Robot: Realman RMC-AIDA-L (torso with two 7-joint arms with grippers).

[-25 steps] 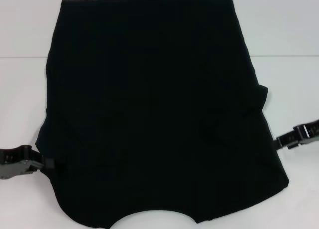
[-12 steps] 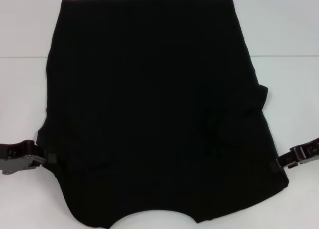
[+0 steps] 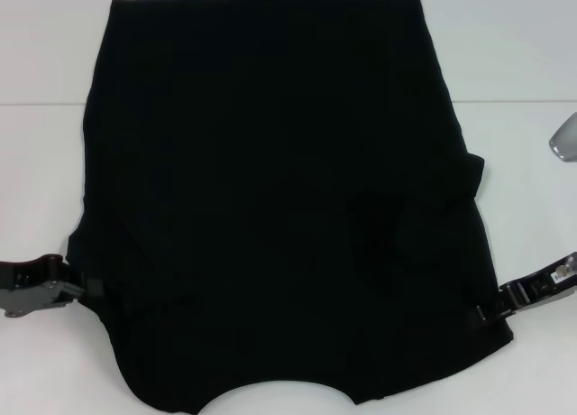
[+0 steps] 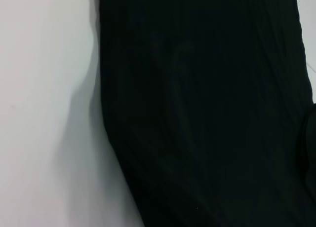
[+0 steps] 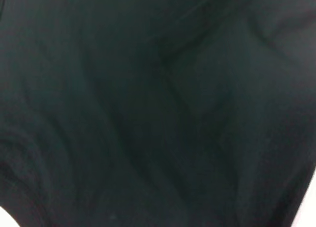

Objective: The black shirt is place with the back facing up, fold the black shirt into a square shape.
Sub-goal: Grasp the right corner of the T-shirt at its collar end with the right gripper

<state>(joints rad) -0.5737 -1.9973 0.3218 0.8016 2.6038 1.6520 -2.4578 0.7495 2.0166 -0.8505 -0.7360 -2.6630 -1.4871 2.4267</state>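
We see the black shirt (image 3: pixel 279 198) with sleeves folded in; both end effectors, left (image 3: pixel 90 290) and right (image 3: pixel 485 312), meet its edges; grip unclear; the lengthwise fold remains.

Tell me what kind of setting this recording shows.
Probably a lab or test bench: a plain white tabletop, a matte black soft fabric shirt spread flat, left gripper and right gripper at its side edges.

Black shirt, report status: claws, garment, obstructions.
Left claw at shirt's left edge, right claw at right edge, both near the collar end. Black shirt flat on white table, sleeves tucked in. Nothing in the way.
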